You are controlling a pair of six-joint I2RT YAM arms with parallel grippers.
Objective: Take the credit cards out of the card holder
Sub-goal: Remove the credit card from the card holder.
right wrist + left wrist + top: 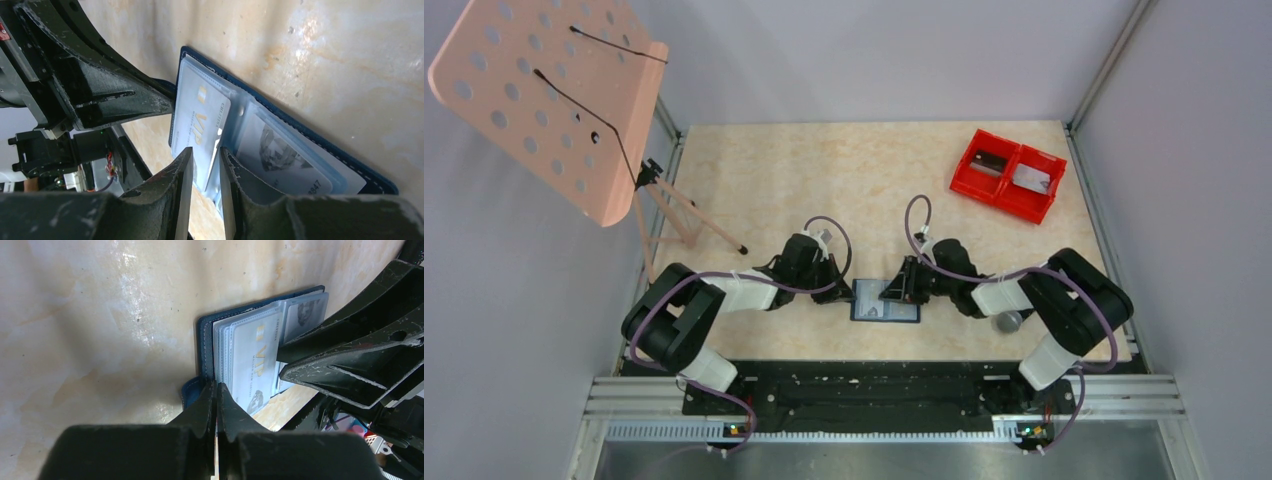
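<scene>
At the near edge of the counter (824, 180): the card holder (871, 302) is found lying open, inner faces up, right between the two arms and well apart from the red bin (996, 203) at the far right.
Done so far: pretty much just the opening, by the look of it. No card is seen lying loose on the counter.
Left to do: every card that can be seen. The credit cards are tucked in clear sleeves: a pale VIP card (252, 355) on the left half and a card with a portrait (280, 150) on the right half. More sleeves are stacked under the VIP one, and what's in them can't be told.
Red bin: something grey is seen in each compartment, too small to be called.
Left pincer (216, 390): clenched tight, with the tips set at the holder's left edge. Whether the navy cover is actually pinched can't be made out.
Right pincer (206, 155): parted only a little, with the edge of the VIP card caught between the jaws near the fold. It isn't clamped, as far as can be seen.
Holder's long axis: laid left to right, with the fold run near to far across the middle.
Cards' long axis: run near to far, crosswise to the holder, at a best guess. The VIP lettering is run the same way.
</scene>
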